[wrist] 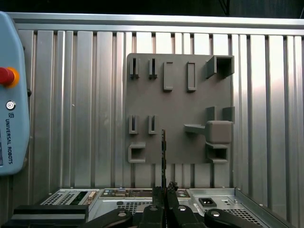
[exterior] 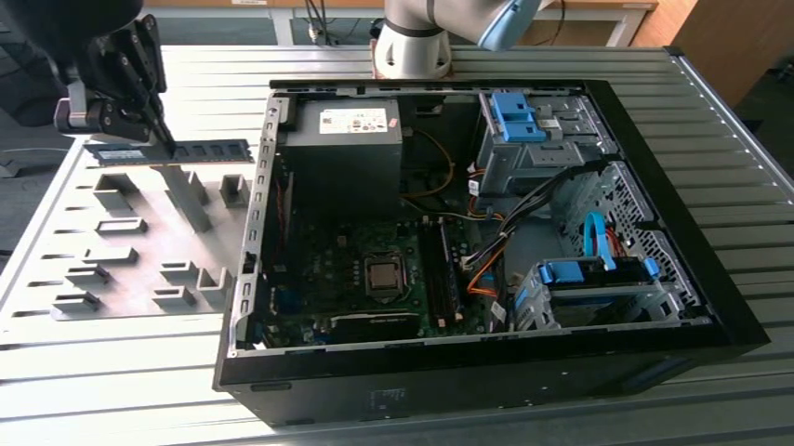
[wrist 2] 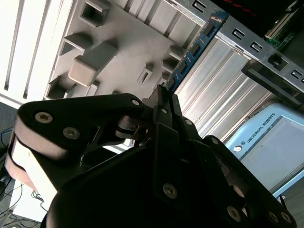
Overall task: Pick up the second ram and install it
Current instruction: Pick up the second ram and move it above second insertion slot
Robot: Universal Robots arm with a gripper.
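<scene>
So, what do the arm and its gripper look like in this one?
The arm has rounded silver-grey joints with pale blue caps. The gripper is matte black, built from rounded linkage plates joined by visible screws and pivot pins, and it tapers toward the tips. A pale section sits behind the linkages.

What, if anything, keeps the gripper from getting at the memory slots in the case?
Likely yes. The case lies open on top, and the slots show uncovered, though orange cables run close beside them. The gripper, shut on the ram stick, is outside over the grey plate.
</scene>
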